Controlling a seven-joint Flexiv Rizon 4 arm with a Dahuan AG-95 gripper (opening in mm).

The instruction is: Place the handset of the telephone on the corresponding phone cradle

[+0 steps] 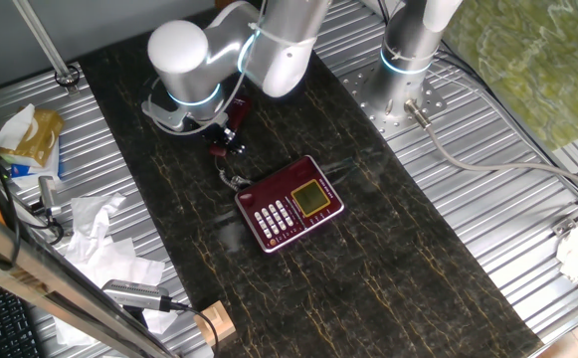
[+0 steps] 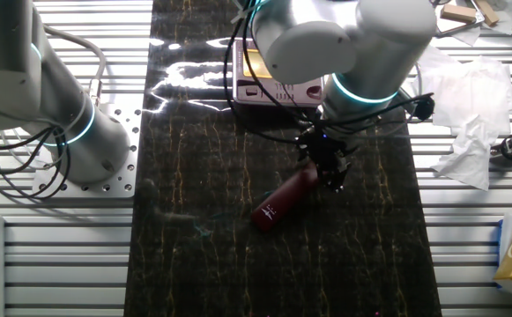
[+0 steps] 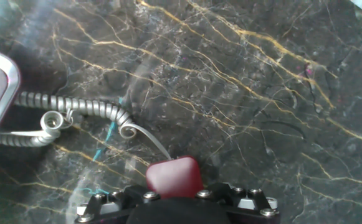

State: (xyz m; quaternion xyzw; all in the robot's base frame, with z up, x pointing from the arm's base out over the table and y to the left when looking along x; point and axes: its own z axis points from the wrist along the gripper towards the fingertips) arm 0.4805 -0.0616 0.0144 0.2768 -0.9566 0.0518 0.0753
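So one fixed view sat high up, looking down across the dark marble table [image 1: 388, 288] from its short end, with the telephone [image 1: 290, 204] roughly mid-frame. The other fixed view looked down from the opposite side, a bit closer, so the phone ended up at the top, half hidden behind the arm [image 2: 344, 44]. Both shared the marble strip and the arm. The hand view sat super close, staring along the fingers at marble, the curly cord [image 3: 68, 115] and the handset [image 3: 174, 177] tip.
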